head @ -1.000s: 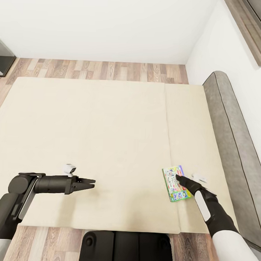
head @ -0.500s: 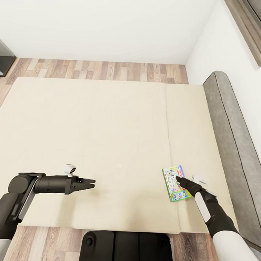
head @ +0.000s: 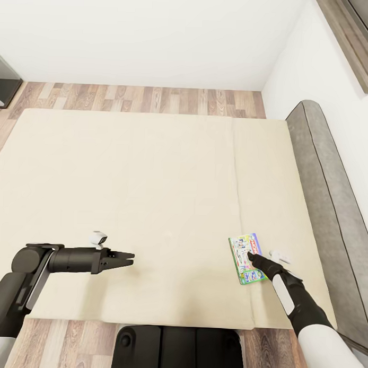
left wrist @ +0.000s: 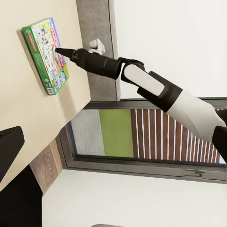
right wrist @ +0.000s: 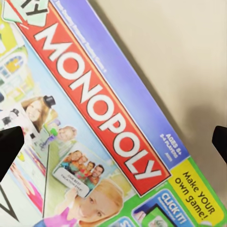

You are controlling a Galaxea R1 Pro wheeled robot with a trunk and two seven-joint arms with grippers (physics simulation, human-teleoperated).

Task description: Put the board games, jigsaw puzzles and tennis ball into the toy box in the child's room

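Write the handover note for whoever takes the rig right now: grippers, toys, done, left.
Right gripper: open, empty, fingertips poised over the Monopoly board game; the right wrist view has the box lid close between the fingertips. No grasp yet.
Left gripper: held out over the bed, carrying nothing; it is open.
Toys: the Monopoly box lies flat on the mattress near the headboard side.
Done: nothing confirmed from here.
Left: close on this box, lift it, carry it to the toy box, then collect the remaining toys.
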